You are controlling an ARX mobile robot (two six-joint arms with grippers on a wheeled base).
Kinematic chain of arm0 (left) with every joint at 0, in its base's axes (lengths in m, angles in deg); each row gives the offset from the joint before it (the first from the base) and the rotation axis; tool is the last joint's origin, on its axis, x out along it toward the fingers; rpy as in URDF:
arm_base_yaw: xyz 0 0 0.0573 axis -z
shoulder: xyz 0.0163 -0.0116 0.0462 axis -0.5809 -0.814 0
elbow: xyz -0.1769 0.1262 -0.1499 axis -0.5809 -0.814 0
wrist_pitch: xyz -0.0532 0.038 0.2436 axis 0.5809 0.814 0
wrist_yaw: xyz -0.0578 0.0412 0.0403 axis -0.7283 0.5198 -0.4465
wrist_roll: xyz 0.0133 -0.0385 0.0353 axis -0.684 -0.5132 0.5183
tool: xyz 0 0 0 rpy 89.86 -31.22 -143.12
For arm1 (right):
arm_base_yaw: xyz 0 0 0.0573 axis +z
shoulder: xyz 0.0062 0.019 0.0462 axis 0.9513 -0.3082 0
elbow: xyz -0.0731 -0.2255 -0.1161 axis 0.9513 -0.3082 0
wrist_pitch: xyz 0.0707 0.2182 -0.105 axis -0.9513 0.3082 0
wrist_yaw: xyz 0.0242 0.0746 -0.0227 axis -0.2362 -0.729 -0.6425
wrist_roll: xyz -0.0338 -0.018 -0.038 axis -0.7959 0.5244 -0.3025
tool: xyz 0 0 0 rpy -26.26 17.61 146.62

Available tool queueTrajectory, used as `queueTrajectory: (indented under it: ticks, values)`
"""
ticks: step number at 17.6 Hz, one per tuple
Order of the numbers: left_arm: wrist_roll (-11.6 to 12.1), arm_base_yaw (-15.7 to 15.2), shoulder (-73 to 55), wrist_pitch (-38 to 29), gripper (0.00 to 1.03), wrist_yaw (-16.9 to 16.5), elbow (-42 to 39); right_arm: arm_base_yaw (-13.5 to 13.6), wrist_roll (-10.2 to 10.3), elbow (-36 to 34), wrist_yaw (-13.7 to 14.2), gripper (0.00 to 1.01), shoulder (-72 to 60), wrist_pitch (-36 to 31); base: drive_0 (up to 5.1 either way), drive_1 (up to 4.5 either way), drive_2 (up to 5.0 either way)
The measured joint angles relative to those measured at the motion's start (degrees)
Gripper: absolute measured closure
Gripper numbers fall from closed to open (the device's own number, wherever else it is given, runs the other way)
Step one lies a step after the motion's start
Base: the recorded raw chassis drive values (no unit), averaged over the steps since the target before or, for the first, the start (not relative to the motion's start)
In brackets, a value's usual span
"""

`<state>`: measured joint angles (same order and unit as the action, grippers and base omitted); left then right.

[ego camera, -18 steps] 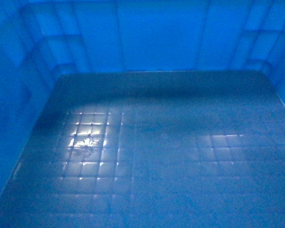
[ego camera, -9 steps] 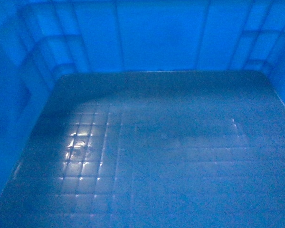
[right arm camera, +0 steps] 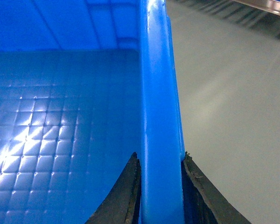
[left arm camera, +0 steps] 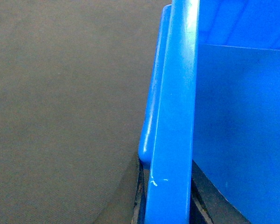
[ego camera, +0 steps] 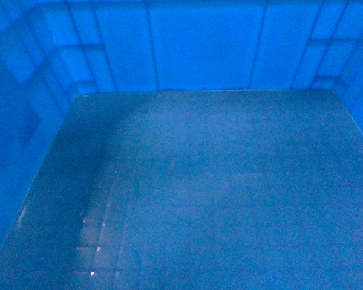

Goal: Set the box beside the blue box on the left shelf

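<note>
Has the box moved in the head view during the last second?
Cannot tell. The box fills the head view, its walls and floor edge keep the same place, and no fixed thing shows behind. Only the bright reflections on the floor have faded and slid toward the lower left.

One blue crate (ego camera: 199,54); two grippers, left (left arm camera: 167,205) and right (right arm camera: 159,196), clamping its rims.

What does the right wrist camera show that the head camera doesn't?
Only the right wrist view shows the right gripper, its dark fingers on either side of the box's rim, and the pale floor outside. Only the head view shows the far wall and the corners of the inside. Both show the blue box and its floor, with the square grid plainer in the wrist view.
</note>
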<state>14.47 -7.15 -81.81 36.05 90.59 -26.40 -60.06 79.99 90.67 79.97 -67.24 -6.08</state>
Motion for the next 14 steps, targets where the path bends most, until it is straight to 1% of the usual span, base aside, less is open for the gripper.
queueTrajectory:
  ticks: [14]
  values:
    - [0.0, 0.0, 0.0, 0.0, 0.89, 0.0, 0.0, 0.0, 0.0, 0.0, 0.02, 0.83, 0.0, 0.0, -1.6, -1.58, -1.6]
